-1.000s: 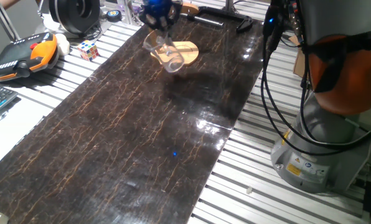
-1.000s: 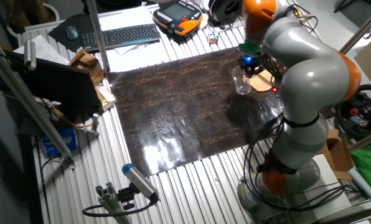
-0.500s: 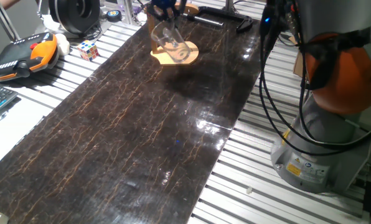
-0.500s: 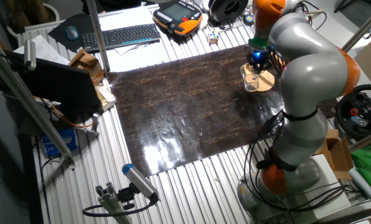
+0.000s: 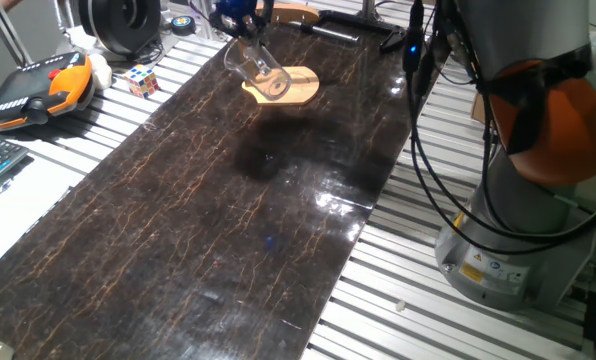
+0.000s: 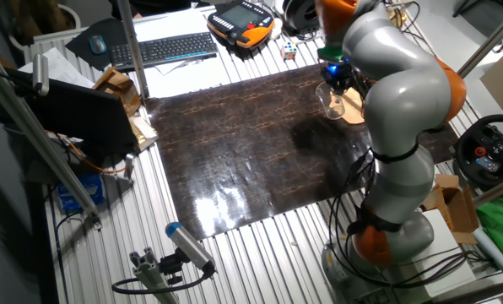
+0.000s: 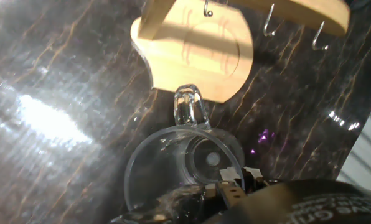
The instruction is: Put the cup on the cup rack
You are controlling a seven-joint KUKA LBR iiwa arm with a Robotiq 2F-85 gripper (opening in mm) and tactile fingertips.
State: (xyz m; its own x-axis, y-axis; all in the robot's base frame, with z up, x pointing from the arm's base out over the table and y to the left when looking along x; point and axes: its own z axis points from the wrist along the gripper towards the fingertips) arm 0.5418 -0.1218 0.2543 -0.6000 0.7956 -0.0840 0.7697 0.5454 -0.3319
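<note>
Since the earlier frames the end effector [image 5: 240,14] has moved the cup [image 5: 253,64] only slightly, still held in the air beside the rack.

One fixed view: cup hangs tilted in the air, mouth toward the upper left, just above the left edge of the cup rack [image 5: 283,84] base. End effector is clamped on the cup's upper wall.

Other fixed view: cup [image 6: 332,101] is held off the tabletop beside the rack [image 6: 354,109], most of which the arm hides.

Hand view: the clear cup [image 7: 179,163] does have a handle, a glass loop pointing away toward the rack base [image 7: 195,53]. The rack's top arm crosses the upper edge with small metal hooks [image 7: 269,28] hanging from it. End effector [image 7: 232,190] grips the cup rim at bottom; fingers mostly out of frame.

Judgement: hanging step not yet done. To do it well, align the handle loop with one hook, approach slowly from below the hook tip, and let go only once the loop is seated. Rack looks light; a sideways nudge could tip it.
</note>
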